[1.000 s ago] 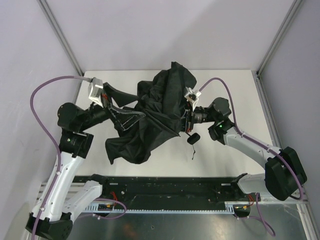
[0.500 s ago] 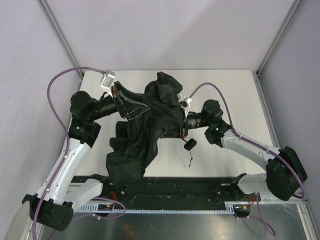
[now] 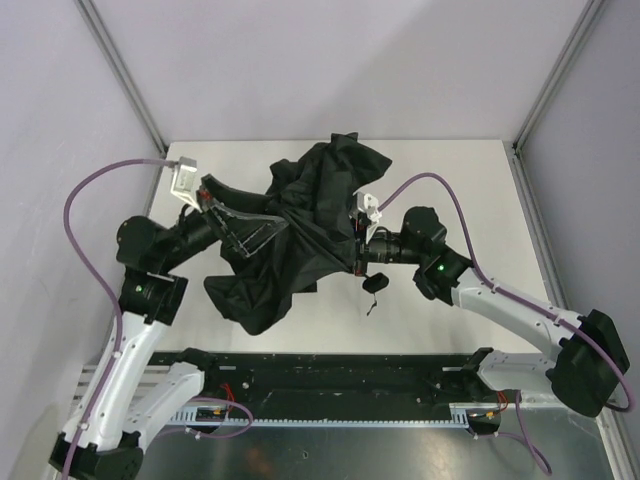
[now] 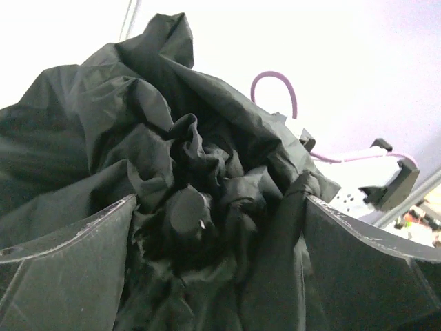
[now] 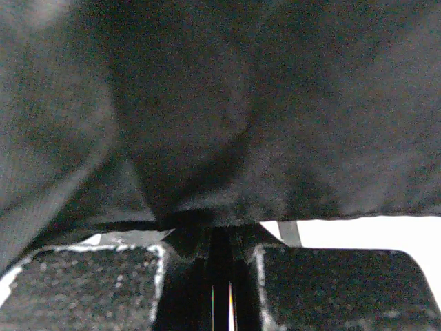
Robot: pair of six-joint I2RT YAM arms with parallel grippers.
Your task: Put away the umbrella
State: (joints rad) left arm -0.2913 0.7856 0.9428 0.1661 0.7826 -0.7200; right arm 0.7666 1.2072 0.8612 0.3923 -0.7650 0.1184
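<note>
One white tabletop [image 3: 460, 190], walled in by pale panels on three sides. Everything sits on or over it.

One umbrella [image 3: 310, 220]: black, canopy loose and crumpled in a big heap at mid-tabletop, between the two arms. Its lower-left folds spread out toward the near edge. In the left wrist view the fabric [image 4: 207, 207] is bunched in deep wrinkles and fills most of the picture.

Two arms. Left arm [image 3: 140, 300] reaches in from the left, right arm [image 3: 500, 305] from the right, and both meet at the canopy.

Two purple cables, one per arm: left loop [image 3: 85, 200], right loop [image 3: 440, 185].

Two claws. Left claw [image 3: 265, 232] is released, with its fingers [image 4: 62, 276] spread wide and canopy fabric bulging between them. No visible pinch on the cloth. Right claw [image 3: 356, 258] is at the canopy's right edge, tucked under the fabric. It is clenched on the umbrella: in the right wrist view its pads [image 5: 89, 289] stand almost together with a thin dark strip caught in the slit. It is too dark to tell whether that strip is shaft or cloth.

One small black knob handle [image 3: 374, 284] hangs just below the right claw over the tabletop. One thin strap [image 3: 367, 304] trails from it toward the near edge.
</note>
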